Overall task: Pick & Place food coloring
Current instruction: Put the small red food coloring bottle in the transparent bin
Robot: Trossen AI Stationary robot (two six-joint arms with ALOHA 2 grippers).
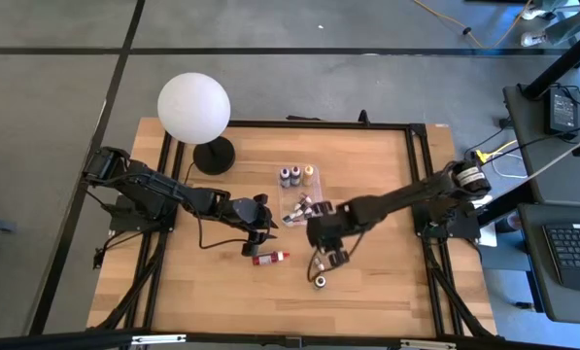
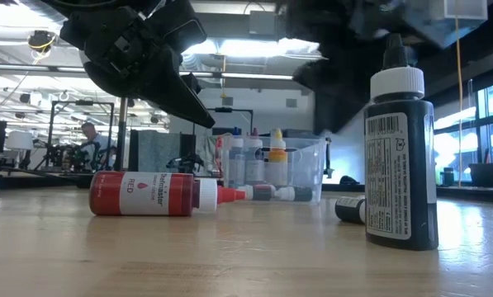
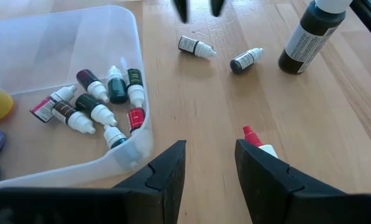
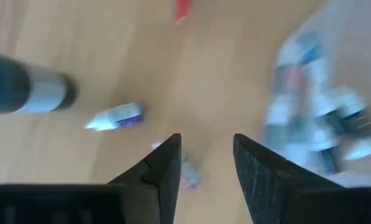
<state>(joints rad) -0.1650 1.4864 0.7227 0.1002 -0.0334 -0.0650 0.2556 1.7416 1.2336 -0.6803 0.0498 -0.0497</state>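
Observation:
The food coloring is spread over several spots. Several tiny white-capped bottles (image 3: 104, 102) lie in the clear box (image 3: 132, 37), and taller ones (image 1: 296, 175) stand at its far end. A red bottle (image 1: 270, 258) lies on its side on the table, and a tall dark bottle (image 2: 399, 165) stands upright. Two tiny bottles (image 3: 196, 46) (image 3: 244, 60) lie loose on the wood. My left gripper (image 3: 210, 149) is open above the table, between the box and the red bottle's tip (image 3: 250, 134). My right gripper (image 4: 207, 140) is open above the loose tiny bottles (image 4: 117, 117).
A big white globe lamp (image 1: 193, 105) on a dark base stands at the table's far left. The table has a black frame rail (image 1: 411, 185) along its edges. Bare wood (image 1: 212, 292) lies toward the near edge. A person sits far off in the room (image 2: 87, 136).

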